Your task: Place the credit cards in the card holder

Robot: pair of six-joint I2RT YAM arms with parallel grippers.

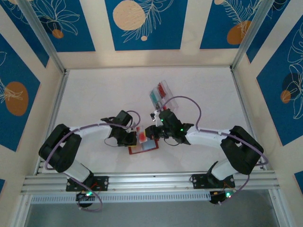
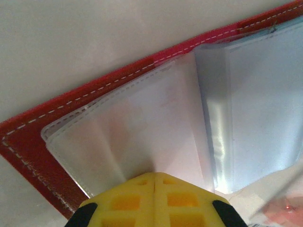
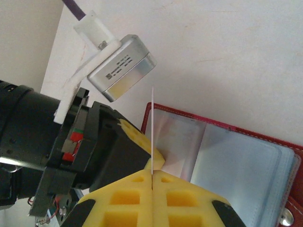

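The red card holder lies open on the table between both grippers, its clear pockets facing up. My left gripper is shut, pinching a clear pocket leaf near the holder's left half and lifting it a little. My right gripper is shut on a thin credit card, seen edge-on and standing upright just above that left pocket. From above, the card looks red. The left gripper's yellow fingertip sits right beside the card.
A clear plastic compartment box holding several red and teal cards stands behind the grippers, right of centre. The left wrist's silver camera hangs close above the holder. Metal frame rails run along the near edge.
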